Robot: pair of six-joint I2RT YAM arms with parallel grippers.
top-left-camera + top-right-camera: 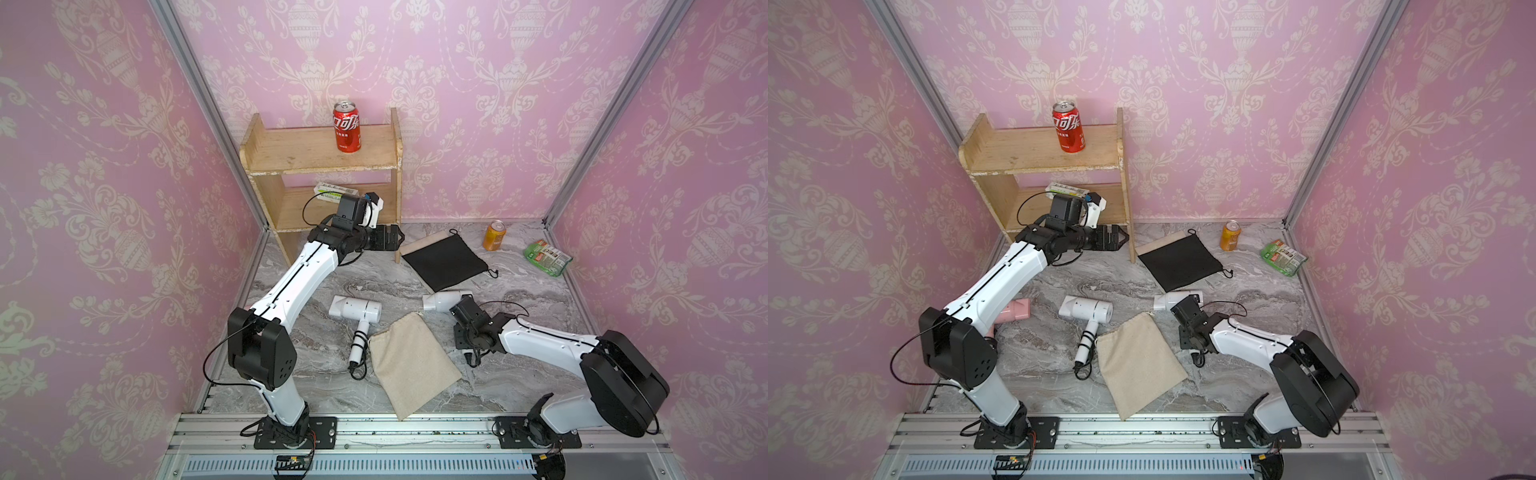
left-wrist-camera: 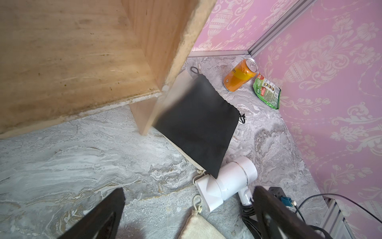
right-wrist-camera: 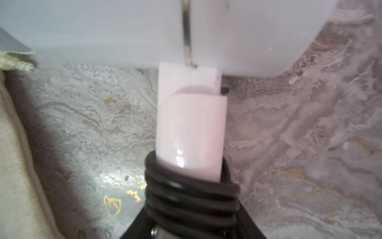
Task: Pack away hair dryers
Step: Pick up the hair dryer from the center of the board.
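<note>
On the right-of-centre dryer (image 1: 441, 300), the handle (image 3: 190, 124) runs lengthwise between your right fingers (image 3: 248, 228); whether they grip it is unclear. Left fingers (image 2: 99, 217) gape, well apart from it.

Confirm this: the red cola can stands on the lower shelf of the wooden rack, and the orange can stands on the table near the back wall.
Not quite. The red cola can stands on the top shelf of the wooden rack, not the lower one, as both top views show. The orange can does stand on the table near the back wall.
</note>
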